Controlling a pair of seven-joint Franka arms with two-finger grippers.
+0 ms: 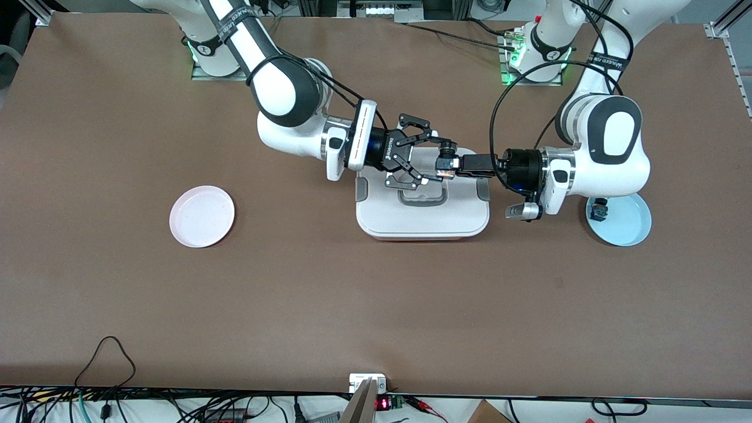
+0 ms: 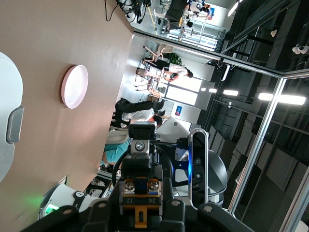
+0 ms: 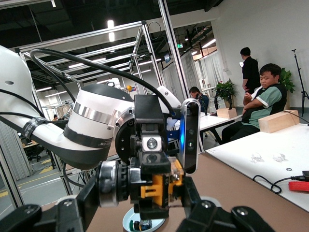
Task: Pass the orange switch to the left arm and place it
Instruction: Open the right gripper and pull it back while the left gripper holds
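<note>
The orange switch [image 1: 446,165] hangs in the air over the white box [image 1: 423,218], held from both ends. From the right arm's end of the table my right gripper [image 1: 433,160] reaches in and is shut on it. The left gripper [image 1: 459,167] comes from the left arm's end and is shut on the switch's other end. The left wrist view has the switch [image 2: 140,195] between the left gripper [image 2: 140,215] jaws, screws and orange tab showing. In the right wrist view its orange body [image 3: 161,188] sits in the right gripper [image 3: 159,195].
A pink plate [image 1: 202,216] lies toward the right arm's end of the table. At the left arm's end, under that arm, a light blue plate [image 1: 628,223] carries another small switch [image 1: 598,210]. The box's corner and grey clip [image 2: 14,124] show in the left wrist view.
</note>
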